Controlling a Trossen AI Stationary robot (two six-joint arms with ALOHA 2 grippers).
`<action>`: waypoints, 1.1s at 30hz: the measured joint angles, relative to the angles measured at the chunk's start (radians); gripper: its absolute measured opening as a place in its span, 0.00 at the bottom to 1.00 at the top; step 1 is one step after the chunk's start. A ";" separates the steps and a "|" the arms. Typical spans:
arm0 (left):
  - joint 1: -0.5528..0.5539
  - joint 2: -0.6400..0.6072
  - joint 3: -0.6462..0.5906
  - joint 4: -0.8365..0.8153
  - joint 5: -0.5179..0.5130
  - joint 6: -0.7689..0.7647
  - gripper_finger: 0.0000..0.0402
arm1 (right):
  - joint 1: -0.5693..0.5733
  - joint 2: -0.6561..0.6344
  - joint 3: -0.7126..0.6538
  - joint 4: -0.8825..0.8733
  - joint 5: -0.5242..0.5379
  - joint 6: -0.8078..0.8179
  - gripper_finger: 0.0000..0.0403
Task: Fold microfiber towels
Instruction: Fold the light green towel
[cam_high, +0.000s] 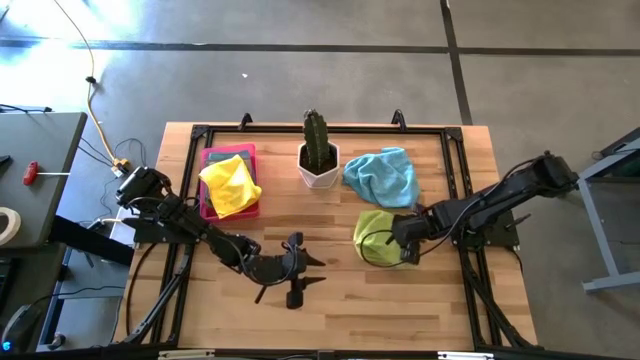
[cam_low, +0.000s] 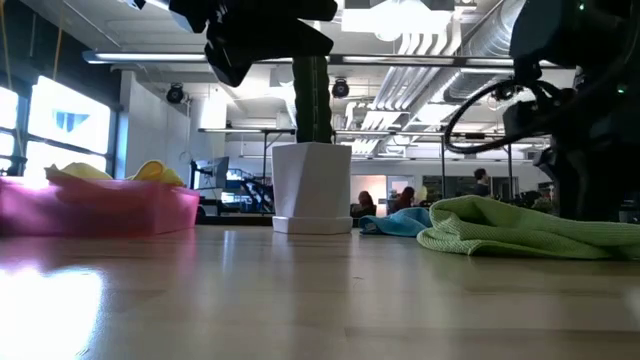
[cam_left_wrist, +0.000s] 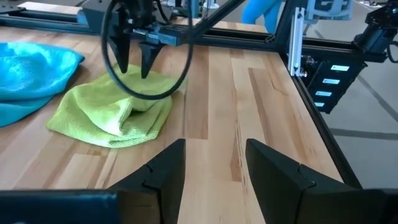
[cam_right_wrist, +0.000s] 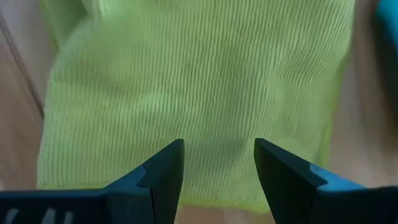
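A crumpled lime green towel (cam_high: 372, 238) (cam_left_wrist: 115, 112) lies on the wooden table, right of centre. My right gripper (cam_high: 408, 246) (cam_left_wrist: 135, 70) (cam_right_wrist: 217, 158) is open and points down at this towel's right edge, with the cloth (cam_right_wrist: 205, 74) spread below its fingers. My left gripper (cam_high: 316, 272) (cam_left_wrist: 214, 158) is open above bare wood near the table's middle, pointing toward the green towel, with nothing between its fingers. A light blue towel (cam_high: 383, 176) lies bunched behind the green one. A yellow towel (cam_high: 230, 186) rests on the pink tray (cam_high: 212, 157). My right gripper points down with its open fingertips (cam_left_wrist: 146, 70) at the lime green towel's right edge (cam_left_wrist: 158, 84). I cannot tell whether they touch the cloth. The towel lies slack on the table.
A white pot with a cactus (cam_high: 318, 160) stands at the far middle, between the tray and the blue towel. A black frame rail (cam_high: 320, 130) runs along the table's far edge and sides. Bare wood (cam_high: 340, 310) stretches along the near side.
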 joint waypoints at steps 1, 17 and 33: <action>0.000 0.000 0.000 0.000 0.001 0.000 0.39 | 0.000 0.000 -0.006 0.007 -0.015 0.024 0.47; 0.001 0.000 0.000 0.000 0.004 -0.001 0.39 | 0.036 0.073 -0.020 0.690 0.112 -0.116 0.47; -0.005 0.000 0.000 -0.032 0.007 -0.001 0.39 | 0.008 0.025 0.063 -0.073 -0.038 0.167 0.47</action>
